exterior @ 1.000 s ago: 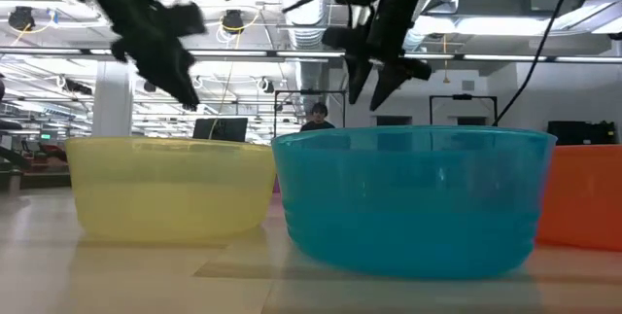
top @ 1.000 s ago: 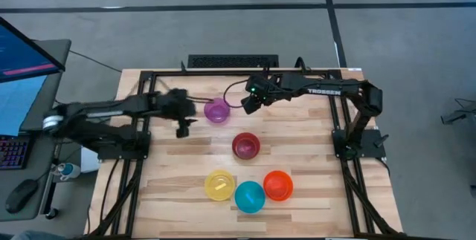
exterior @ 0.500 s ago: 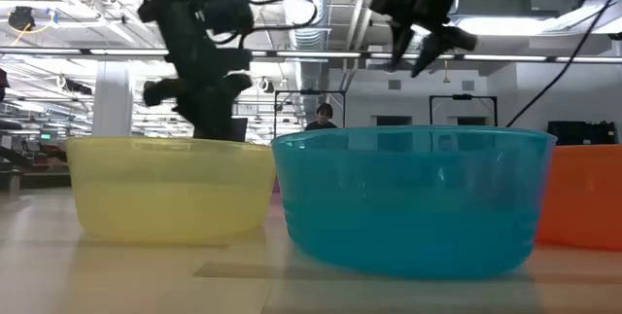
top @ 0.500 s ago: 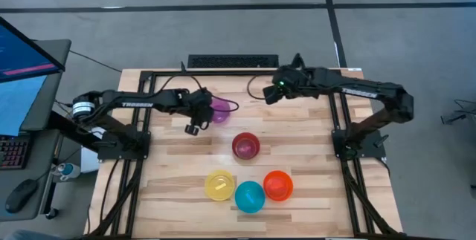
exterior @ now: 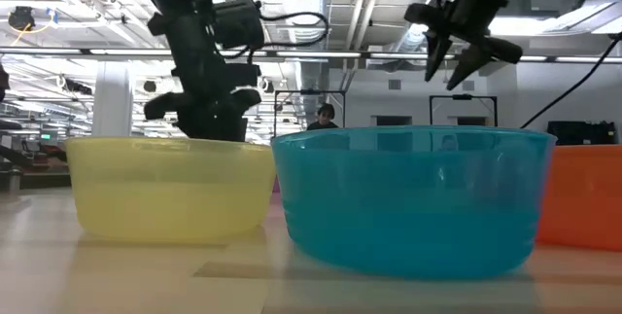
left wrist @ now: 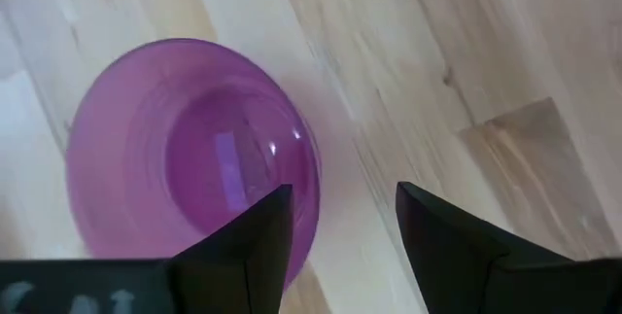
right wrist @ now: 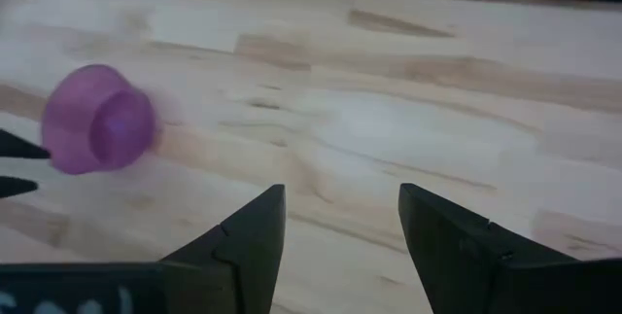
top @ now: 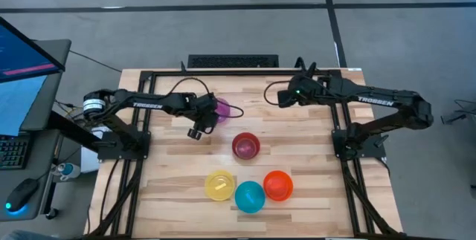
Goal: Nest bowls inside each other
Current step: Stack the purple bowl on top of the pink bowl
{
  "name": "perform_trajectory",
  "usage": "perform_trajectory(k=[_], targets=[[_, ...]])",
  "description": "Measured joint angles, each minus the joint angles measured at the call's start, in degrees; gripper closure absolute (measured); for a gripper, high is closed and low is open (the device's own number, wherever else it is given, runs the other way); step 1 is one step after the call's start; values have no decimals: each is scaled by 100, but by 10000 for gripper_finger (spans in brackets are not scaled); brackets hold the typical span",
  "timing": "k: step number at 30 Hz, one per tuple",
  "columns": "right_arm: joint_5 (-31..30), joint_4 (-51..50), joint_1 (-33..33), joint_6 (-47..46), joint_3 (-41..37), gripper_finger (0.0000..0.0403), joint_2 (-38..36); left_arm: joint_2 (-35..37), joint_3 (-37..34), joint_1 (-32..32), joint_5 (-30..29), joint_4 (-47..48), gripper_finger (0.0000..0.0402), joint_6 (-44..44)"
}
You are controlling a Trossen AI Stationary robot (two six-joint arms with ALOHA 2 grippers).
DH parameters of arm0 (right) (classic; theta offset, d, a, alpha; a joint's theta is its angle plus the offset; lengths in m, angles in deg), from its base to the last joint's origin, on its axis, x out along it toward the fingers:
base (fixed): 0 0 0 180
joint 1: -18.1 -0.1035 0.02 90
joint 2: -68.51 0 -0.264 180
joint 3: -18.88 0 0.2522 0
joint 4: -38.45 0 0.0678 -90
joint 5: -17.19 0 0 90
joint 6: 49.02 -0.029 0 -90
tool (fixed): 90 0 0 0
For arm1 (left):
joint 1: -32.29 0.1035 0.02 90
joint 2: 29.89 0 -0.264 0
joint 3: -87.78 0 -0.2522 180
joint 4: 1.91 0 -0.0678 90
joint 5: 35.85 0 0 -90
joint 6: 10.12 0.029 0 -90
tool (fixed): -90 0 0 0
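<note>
Left gripper (top: pixel 198 123) is positioned at the far-left part of the table (top: pixel 312 166), directly over the near-left edge of the purple bowl (top: pixel 220 109). In the left wrist view the fingers (left wrist: pixel 255 246) are parted, with one finger at the bowl's rim and the other over bare wood beside it; nothing is clamped between them. The purple bowl (left wrist: pixel 190 154) stands upright, with its opening facing up.

Right gripper (top: pixel 282 96) is held above the far-centre of the table, well to the right of the purple bowl (right wrist: pixel 97 118). Its fingers (right wrist: pixel 243 246) are spread and hold nothing; only bare wood lies between them.

Remaining bowls:
- A dark red bowl (top: pixel 245 146) stands at table centre, near side of the purple bowl and apart from it. Whether another bowl sits inside it cannot be determined.
- The yellow bowl (top: pixel 220 185), blue bowl (top: pixel 250 196) and orange-red bowl (top: pixel 277 185) form a close cluster at the near edge, with the blue bowl between the other two and nearest.

In the low view, the yellow bowl (exterior: pixel 170 188) and blue bowl (exterior: pixel 413 197) block sight of the table behind them.

Surroundings: a black frame (top: pixel 149 76) borders the table; a monitor (top: pixel 26 54) stands off the left side; a person (exterior: pixel 319 118) is visible in the room beyond.
</note>
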Motion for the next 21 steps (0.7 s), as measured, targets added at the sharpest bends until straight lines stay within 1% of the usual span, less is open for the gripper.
perform_trajectory(k=[4, 7, 10, 13, 14, 16, 21], targets=[[-35, 17, 0, -2, -1, 178, -31, -329, 0, -15, -25, -167, 233, -22], [-35, 11, 0, -2, -1, 178, -30, -425, 22, -17, -294, -209, 252, -101], [-33, 0, 0, 0, 0, 178, -18, -410, 153, -19, -574, -234, 296, -253], [-33, -3, 0, 4, 1, 178, -7, -353, 389, -10, -506, 15, 368, -401], [-33, -3, 0, 46, 1, 178, -7, -351, 481, -8, -419, 141, 384, -485], [-34, -8, 0, 92, 1, 178, -7, -351, 655, -9, -275, 431, 394, -644], [-35, -111, 4, 153, 1, 178, -7, -351, 1074, -168, -246, 911, 401, -895]])
